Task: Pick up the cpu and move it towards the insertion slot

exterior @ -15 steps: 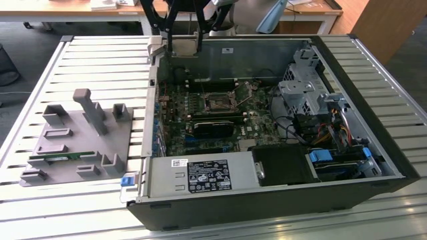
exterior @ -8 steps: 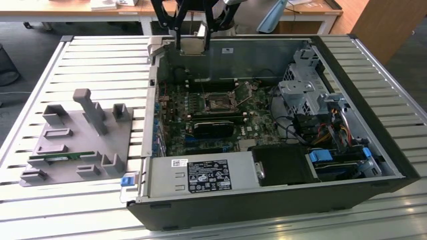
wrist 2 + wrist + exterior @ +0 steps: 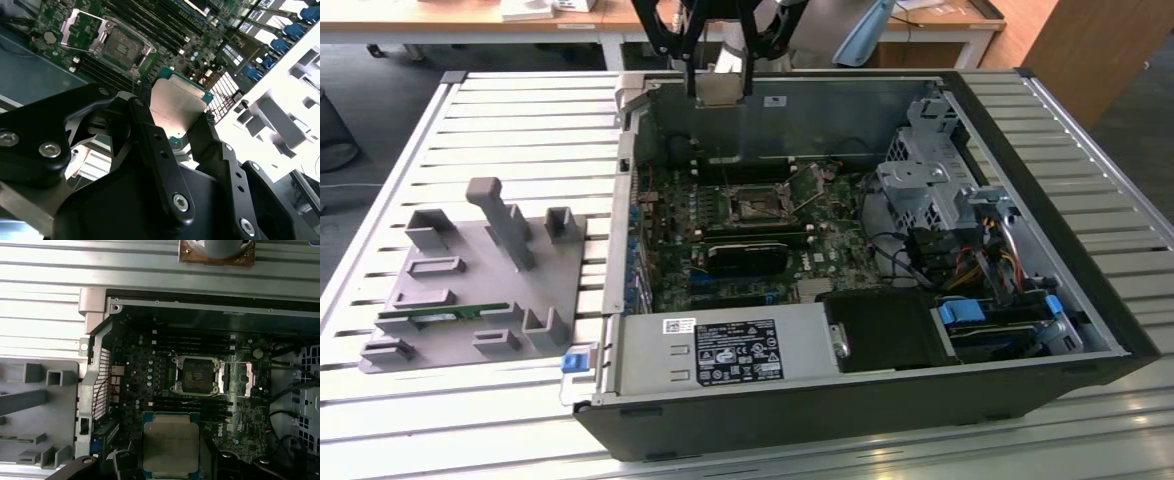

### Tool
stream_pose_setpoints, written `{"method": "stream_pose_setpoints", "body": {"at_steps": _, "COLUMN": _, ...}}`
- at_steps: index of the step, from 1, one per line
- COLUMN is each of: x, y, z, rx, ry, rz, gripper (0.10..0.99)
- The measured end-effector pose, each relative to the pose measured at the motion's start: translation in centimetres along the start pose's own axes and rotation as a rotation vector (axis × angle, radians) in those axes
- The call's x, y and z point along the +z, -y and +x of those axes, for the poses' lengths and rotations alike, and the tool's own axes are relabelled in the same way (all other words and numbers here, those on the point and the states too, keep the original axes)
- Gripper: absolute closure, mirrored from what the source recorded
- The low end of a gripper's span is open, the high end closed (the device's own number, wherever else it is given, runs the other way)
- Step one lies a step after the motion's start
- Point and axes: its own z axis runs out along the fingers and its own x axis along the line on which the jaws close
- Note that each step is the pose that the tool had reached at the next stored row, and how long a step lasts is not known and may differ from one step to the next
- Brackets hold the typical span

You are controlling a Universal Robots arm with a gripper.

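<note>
- We see the gripper [image 3: 177, 117] clamped on the cpu [image 3: 176, 107], one black finger [image 3: 150, 130] on each side of the chip; its silvery top faces the second wrist view.
- In the exterior view the gripper [image 3: 718, 75] hangs over the far wall of the open case [image 3: 854, 400], with the cpu [image 3: 718, 88] held above the rim.
- The slot [image 3: 755, 203] lies on the motherboard [image 3: 720, 240] inside the case, well apart from the cpu and lower; its metal frame stands open around a dark centre.
- In the first wrist view the cpu [image 3: 171, 444] sits near the slot [image 3: 196, 376], with a row of memory slots [image 3: 192, 405] between them.
- Cables [image 3: 961, 265] and a metal drive cage [image 3: 921, 185] crowd the case on the exterior view's right of the slot.
- A grey tray [image 3: 467, 300] rests on the slatted table [image 3: 520, 130] beside the case, a green memory stick [image 3: 440, 315] lying in it.
- A printed label [image 3: 734, 352] sits on the power supply [image 3: 720, 360]; we cannot read its writing.
</note>
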Motion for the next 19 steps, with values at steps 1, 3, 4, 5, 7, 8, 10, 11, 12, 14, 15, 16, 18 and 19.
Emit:
{"method": "stream_pose_setpoints", "body": {"at_steps": 1, "x": 0.05, "y": -0.1, "z": -0.02, "rx": 0.0, "ry": 0.005, "rz": 0.0, "gripper": 0.545}}
{"method": "stream_pose_setpoints", "body": {"at_steps": 3, "x": 0.16, "y": -0.41, "z": -0.21, "rx": -0.001, "ry": 0.0086, "rz": 0.001, "gripper": 0.545}}
{"method": "stream_pose_setpoints", "body": {"at_steps": 4, "x": 0.24, "y": -0.62, "z": -0.37, "rx": -0.001, "ry": 0.0094, "rz": 0.001, "gripper": 0.545}}
{"method": "stream_pose_setpoints", "body": {"at_steps": 5, "x": 0.3, "y": -0.82, "z": -0.52, "rx": -0.001, "ry": 0.0101, "rz": 0.001, "gripper": 0.545}}
{"method": "stream_pose_setpoints", "body": {"at_steps": 7, "x": 0.41, "y": -1.25, "z": -0.83, "rx": -0.001, "ry": 0.0107, "rz": 0.001, "gripper": 0.545}}
{"method": "stream_pose_setpoints", "body": {"at_steps": 8, "x": 0.46, "y": -1.47, "z": -0.97, "rx": -0.001, "ry": 0.0111, "rz": 0.001, "gripper": 0.545}}
{"method": "stream_pose_setpoints", "body": {"at_steps": 10, "x": 0.57, "y": -1.9, "z": -1.23, "rx": -0.001, "ry": 0.012, "rz": 0.001, "gripper": 0.545}}
{"method": "stream_pose_setpoints", "body": {"at_steps": 11, "x": 0.62, "y": -2.17, "z": -1.37, "rx": -0.001, "ry": 0.0121, "rz": 0.001, "gripper": 0.545}}
{"method": "stream_pose_setpoints", "body": {"at_steps": 12, "x": 0.64, "y": -2.34, "z": -1.42, "rx": -0.001, "ry": 0.0122, "rz": 0.001, "gripper": 0.545}}
{"method": "stream_pose_setpoints", "body": {"at_steps": 14, "x": 0.67, "y": -2.63, "z": -1.45, "rx": -0.001, "ry": 0.0122, "rz": 0.001, "gripper": 0.545}}
{"method": "stream_pose_setpoints", "body": {"at_steps": 15, "x": 0.67, "y": -2.79, "z": -1.46, "rx": -0.001, "ry": 0.0122, "rz": 0.001, "gripper": 0.545}}
{"method": "stream_pose_setpoints", "body": {"at_steps": 16, "x": 0.69, "y": -2.98, "z": -1.48, "rx": -0.001, "ry": 0.0121, "rz": 0.001, "gripper": 0.545}}
{"method": "stream_pose_setpoints", "body": {"at_steps": 18, "x": 0.73, "y": -3.43, "z": -1.52, "rx": -0.001, "ry": 0.0121, "rz": 0.001, "gripper": 0.545}}
{"method": "stream_pose_setpoints", "body": {"at_steps": 19, "x": 0.75, "y": -3.7, "z": -1.54, "rx": -0.001, "ry": 0.0122, "rz": 0.001, "gripper": 0.545}}
